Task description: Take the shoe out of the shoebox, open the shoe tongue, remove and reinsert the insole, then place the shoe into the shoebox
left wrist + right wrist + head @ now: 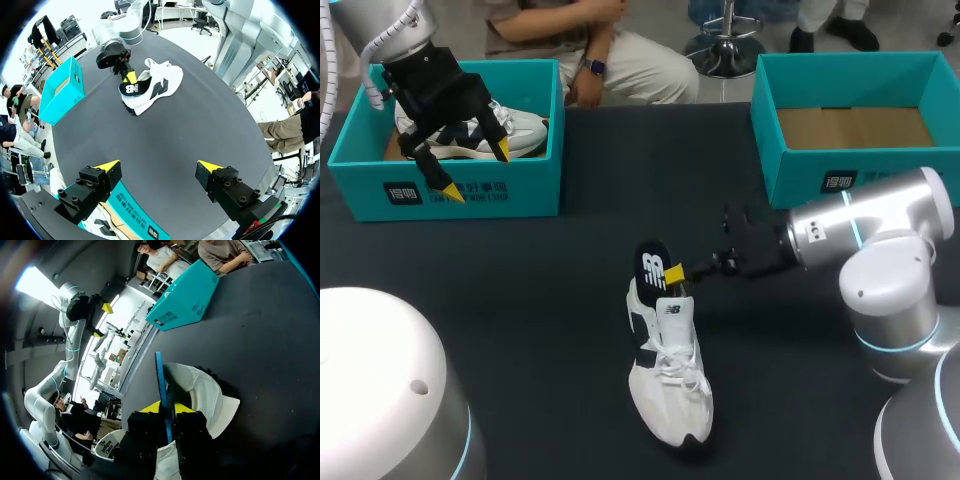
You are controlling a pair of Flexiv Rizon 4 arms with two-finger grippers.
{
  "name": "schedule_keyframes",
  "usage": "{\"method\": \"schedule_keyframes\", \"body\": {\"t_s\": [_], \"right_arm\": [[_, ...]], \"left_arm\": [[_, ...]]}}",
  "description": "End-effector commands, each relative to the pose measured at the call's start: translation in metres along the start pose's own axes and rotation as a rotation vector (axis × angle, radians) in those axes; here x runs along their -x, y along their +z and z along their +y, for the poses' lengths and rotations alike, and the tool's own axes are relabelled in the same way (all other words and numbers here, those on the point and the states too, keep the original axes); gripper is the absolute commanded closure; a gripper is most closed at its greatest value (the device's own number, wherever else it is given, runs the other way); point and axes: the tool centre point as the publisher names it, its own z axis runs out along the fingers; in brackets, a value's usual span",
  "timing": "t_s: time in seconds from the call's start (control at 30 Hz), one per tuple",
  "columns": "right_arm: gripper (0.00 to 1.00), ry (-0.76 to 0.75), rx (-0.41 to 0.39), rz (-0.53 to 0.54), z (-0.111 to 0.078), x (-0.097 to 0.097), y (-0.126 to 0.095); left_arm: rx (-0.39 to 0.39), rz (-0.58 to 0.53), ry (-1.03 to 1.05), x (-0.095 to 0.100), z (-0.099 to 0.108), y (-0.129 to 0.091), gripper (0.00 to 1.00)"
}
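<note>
A white shoe with black trim (pixel 670 380) lies on the dark table's middle, heel toward the back. A black insole (pixel 653 268) stands up out of its heel opening. My right gripper (pixel 675 272) is shut on the insole's edge. In the right wrist view the insole (pixel 161 385) shows edge-on, pinched between the yellow tips of the gripper (pixel 166 407), over the shoe (pixel 205 390). My left gripper (pixel 475 170) hangs open over the left teal shoebox (pixel 470 190), far from the shoe (pixel 160 82). Nothing is between the fingers of the left gripper (pixel 159 166).
A second white shoe (pixel 515 130) lies inside the left shoebox. Another teal shoebox (pixel 820 185) stands open at the back right, showing only its cardboard floor. The dark table (pixel 540 300) spreads between the boxes and around the shoe.
</note>
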Motion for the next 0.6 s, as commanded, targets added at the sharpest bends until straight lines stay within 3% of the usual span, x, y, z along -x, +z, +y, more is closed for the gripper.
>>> {"method": "schedule_keyframes", "body": {"t_s": [0.03, 0.6], "right_arm": [[1.0, 0.002, -0.002, -0.004, 0.0, 0.0, 0.002], [1.0, 0.065, 0.006, 0.018, -0.037, -0.007, 0.016]], "left_arm": [[0.002, 0.003, 0.0, 0.001, 0.0, 0.0, 0.0], [0.002, 0.003, 0.0, 0.001, 0.0, 0.0, 0.0]]}}
